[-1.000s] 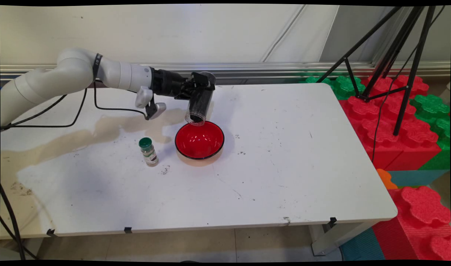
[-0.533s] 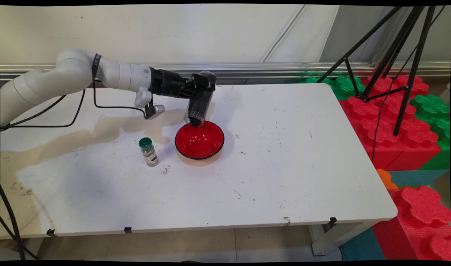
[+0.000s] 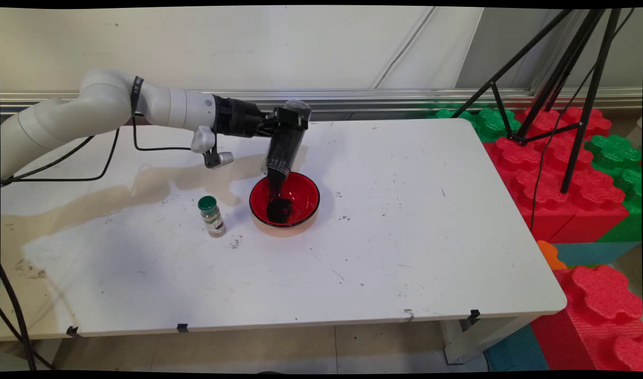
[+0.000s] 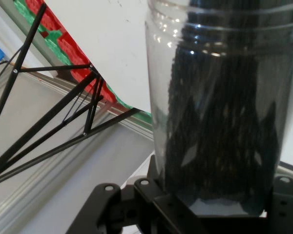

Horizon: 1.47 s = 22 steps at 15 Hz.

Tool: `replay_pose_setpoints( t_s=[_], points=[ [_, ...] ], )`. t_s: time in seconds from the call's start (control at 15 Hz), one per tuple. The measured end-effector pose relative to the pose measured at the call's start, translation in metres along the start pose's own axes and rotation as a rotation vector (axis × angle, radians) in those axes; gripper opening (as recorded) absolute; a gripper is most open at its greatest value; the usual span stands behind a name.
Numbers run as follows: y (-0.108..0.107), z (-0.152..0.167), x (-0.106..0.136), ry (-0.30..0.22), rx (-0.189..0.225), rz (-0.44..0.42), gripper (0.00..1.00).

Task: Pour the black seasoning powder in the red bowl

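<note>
above the red bowl [image 3: 284, 202] on the white worktop [image 3: 405, 221], the pincer [image 3: 287, 120] is clenched round the base of a clear jar [image 3: 283, 145], tipped mouth-down, dark grains [image 3: 279, 209] streaming into the bowl. the jar looks light, rigid and smooth-walled, likely slippery; a spice bottle [image 3: 212, 216] stands nearby.

**Colours around the red bowl**

I hold a clear jar [image 3: 283, 147] streaked with black grains [image 4: 219, 141], and a black heap lies in the glossy red, black-rimmed bowl [image 3: 300, 196]. Left of the bowl stands a green-capped spice bottle [image 3: 212, 216] with tan contents. The worktop [image 3: 405, 237] is white, scuffed and speckled dark. Right of the bowl: red and green foam blocks [image 3: 574, 200].
</note>
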Motion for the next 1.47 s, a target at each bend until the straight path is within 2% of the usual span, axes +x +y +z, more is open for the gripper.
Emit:
replay_pose_setpoints(
  t_s=[0.27,0.67,0.93,1.47],
  points=[
    [-0.0014,-0.0002,0.0005,-0.002,0.007,0.042,0.0],
    [-0.0034,-0.0002,0.0018,0.002,0.009,0.031,0.0],
    [-0.0034,-0.0001,0.0023,0.008,0.0,-0.06,0.0],
    [0.0057,-0.0031,0.0005,0.002,-0.046,-0.348,0.0]
  ],
)
